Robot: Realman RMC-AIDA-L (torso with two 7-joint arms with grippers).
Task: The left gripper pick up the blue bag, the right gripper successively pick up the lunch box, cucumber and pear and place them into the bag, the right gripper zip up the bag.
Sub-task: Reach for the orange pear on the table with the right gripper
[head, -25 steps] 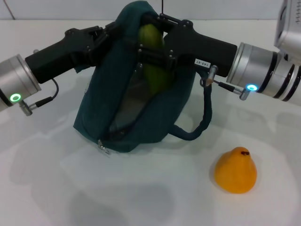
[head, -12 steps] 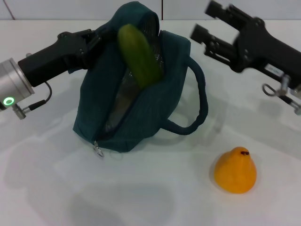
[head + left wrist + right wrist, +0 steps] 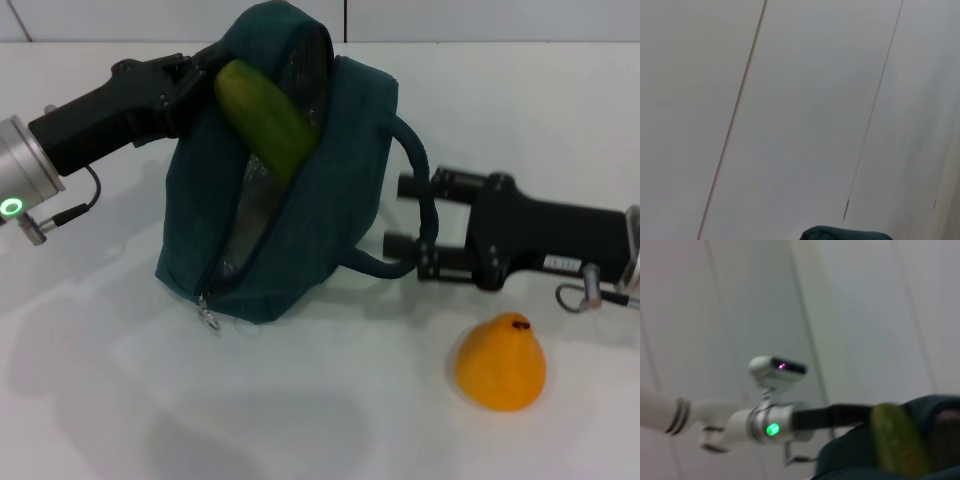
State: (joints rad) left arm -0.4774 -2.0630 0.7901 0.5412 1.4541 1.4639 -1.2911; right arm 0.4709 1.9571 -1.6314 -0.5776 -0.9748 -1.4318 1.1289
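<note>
The left gripper [image 3: 185, 85] clamped the blue bag [image 3: 340, 230] open, cucumber [image 3: 265, 118] poking out; the right gripper [image 3: 405, 215], jaws apart, hung near the pear [image 3: 500, 362] (unpacked, zipper undone).

i count one dark teal-blue soft fabric bag [image 3: 330, 240] with one rope-like loop handle. one long dark green cucumber [image 3: 265, 117] pokes out of that bag's open top. one orange-yellow pear [image 3: 500, 362] sits beside the bag. two black two-finger grippers are near it.
</note>
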